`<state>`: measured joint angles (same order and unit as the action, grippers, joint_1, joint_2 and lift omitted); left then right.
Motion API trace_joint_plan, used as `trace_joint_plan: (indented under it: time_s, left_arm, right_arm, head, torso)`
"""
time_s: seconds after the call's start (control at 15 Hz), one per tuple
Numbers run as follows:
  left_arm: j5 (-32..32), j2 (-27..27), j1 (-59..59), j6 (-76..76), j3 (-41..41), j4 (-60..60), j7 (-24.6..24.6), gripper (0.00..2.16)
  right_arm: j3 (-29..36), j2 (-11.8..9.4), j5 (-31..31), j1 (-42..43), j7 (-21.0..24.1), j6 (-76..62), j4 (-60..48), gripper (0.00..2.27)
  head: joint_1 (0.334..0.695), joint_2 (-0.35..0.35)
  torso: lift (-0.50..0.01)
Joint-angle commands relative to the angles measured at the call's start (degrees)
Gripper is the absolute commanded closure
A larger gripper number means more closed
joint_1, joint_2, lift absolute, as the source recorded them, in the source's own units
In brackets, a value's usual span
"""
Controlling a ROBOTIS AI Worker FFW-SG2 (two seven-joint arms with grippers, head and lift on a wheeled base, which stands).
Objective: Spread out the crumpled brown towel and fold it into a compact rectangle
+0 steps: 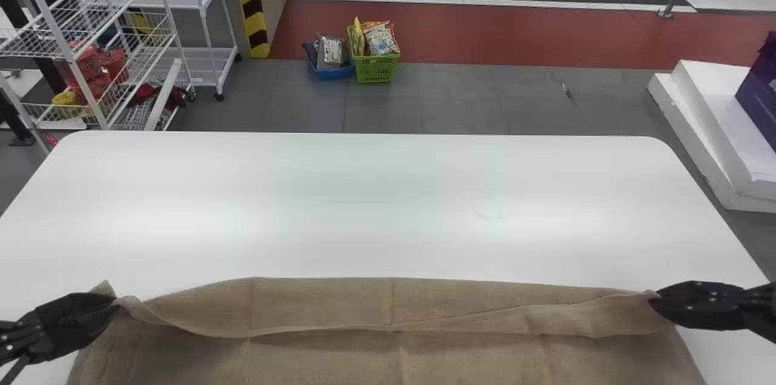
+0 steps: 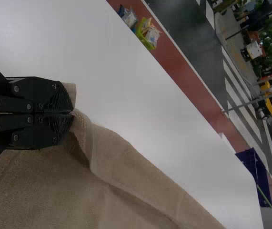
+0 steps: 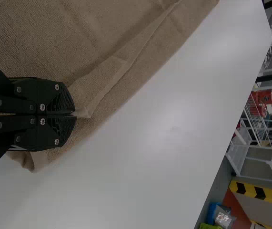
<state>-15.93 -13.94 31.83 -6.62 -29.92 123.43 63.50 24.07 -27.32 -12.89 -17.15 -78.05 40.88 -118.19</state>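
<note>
Brown towel point(image 1: 327, 354) spread wide over the near part of the white table point(image 1: 388, 191), running out past the bottom edge of the head view. Far edge turned over into a long, loose flap between your two grippers. Your left gripper point(image 1: 91, 312) is at the towel's left end, fingers point(image 2: 55, 98) pressed together on a pinch of cloth; a small peak of towel pokes up just beside them. Your right gripper point(image 1: 658, 305) is at the right end, fingers point(image 3: 62, 100) closed on the flap's corner. Creases cross the cloth between. Green basket point(image 1: 374, 70) on the floor beyond the table.
</note>
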Motion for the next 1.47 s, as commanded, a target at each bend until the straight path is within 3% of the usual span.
trace_joint_plan:
  time_s: [0.0, 0.73, 1.4]
  left_arm:
    - [0.02, -0.3, 0.77, 1.74, -1.19, -0.12, 0.66, 1.3]
    - [-0.24, -2.15, 4.03, 4.9, -4.62, -0.21, 5.67, 1.3]
    - [-0.86, -2.68, 5.7, 7.71, -4.88, -1.0, 9.19, 1.3]
  right_arm:
    - [0.98, -0.02, 0.32, 0.01, -0.28, 0.04, -0.11, 1.24]
    - [7.66, -0.37, 0.67, -6.14, -0.28, -3.12, -3.02, 1.24]
    - [7.22, -0.19, -0.3, -10.45, -0.28, -7.17, -3.02, 1.24]
  head:
    - [0.695, -0.038]
    - [0.695, -0.068]
    - [0.695, -0.084]
  torso:
    - [-0.127]
    - [-0.127]
    - [-0.127]
